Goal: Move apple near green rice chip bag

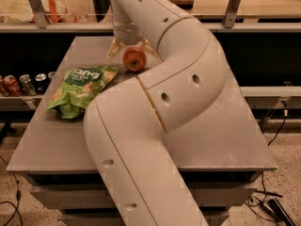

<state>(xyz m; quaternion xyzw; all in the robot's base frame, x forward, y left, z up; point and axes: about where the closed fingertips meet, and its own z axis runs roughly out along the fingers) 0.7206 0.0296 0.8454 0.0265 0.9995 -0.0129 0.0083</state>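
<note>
The red-orange apple [134, 59] sits on the grey table [225, 135] at the back, just right of the top corner of the green rice chip bag [80, 91]. The bag lies flat on the left part of the table. My gripper [132, 55] hangs straight above the apple, at the end of the big white arm [155, 102] that fills the middle of the view. Its fingers [112, 52] are spread open on either side of the apple and do not press on it.
Several soda cans [23, 84] stand on a lower shelf left of the table. A rail and a shelf with a pale and orange package [47, 8] run behind the table. Cables [273, 206] lie on the floor at the lower right.
</note>
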